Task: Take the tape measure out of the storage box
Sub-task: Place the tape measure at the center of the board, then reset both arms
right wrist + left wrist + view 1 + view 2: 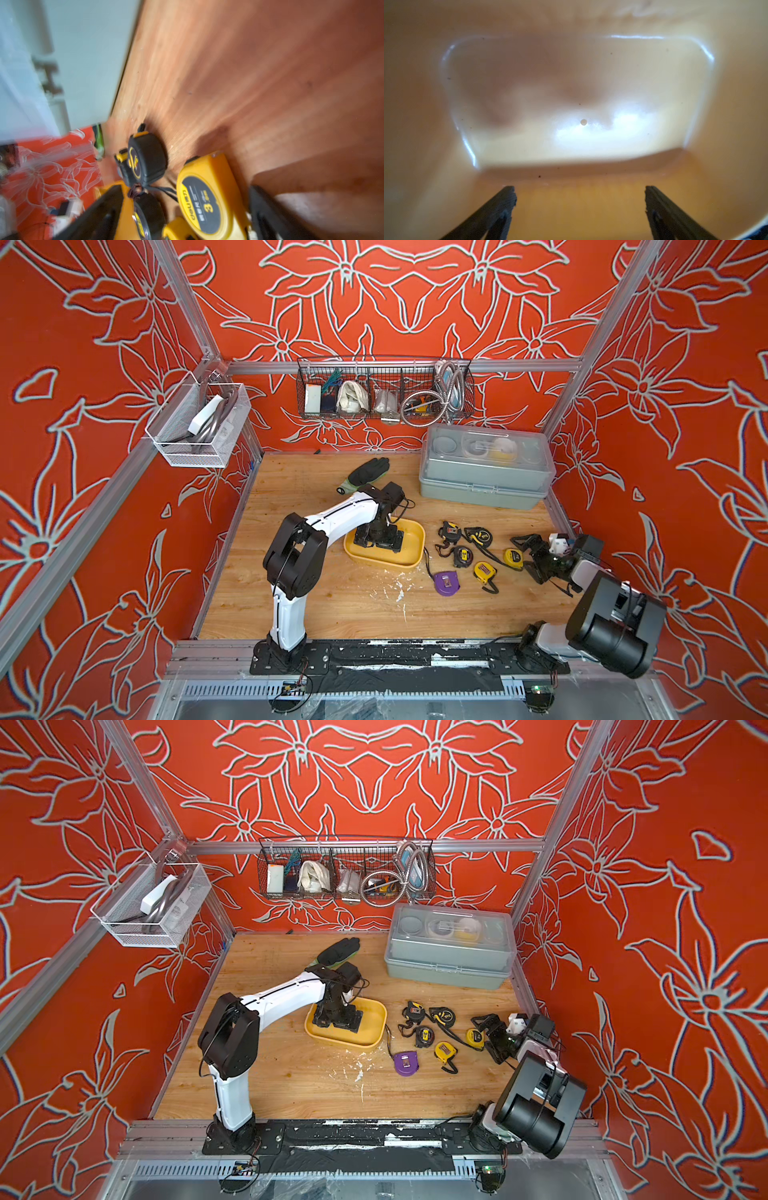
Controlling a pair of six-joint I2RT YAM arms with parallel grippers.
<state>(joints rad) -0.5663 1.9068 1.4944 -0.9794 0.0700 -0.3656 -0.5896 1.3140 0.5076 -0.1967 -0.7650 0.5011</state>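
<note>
Right wrist view shows the right gripper (187, 187) spread wide and holding nothing. Between its jaws a yellow tape measure (205, 197) lies flat, label up, on the counter (332, 605), well to the right of the storage box (413, 543). Closer to the storage box on that same side lies a purple tape measure (446, 583), also outside it. Inside the storage box the left gripper (579, 190) hangs equally wide over bare yellow floor with nothing between its jaws, so I judge no tape measure is left to lift out, and the right arm is nearer to every one in sight.
</note>
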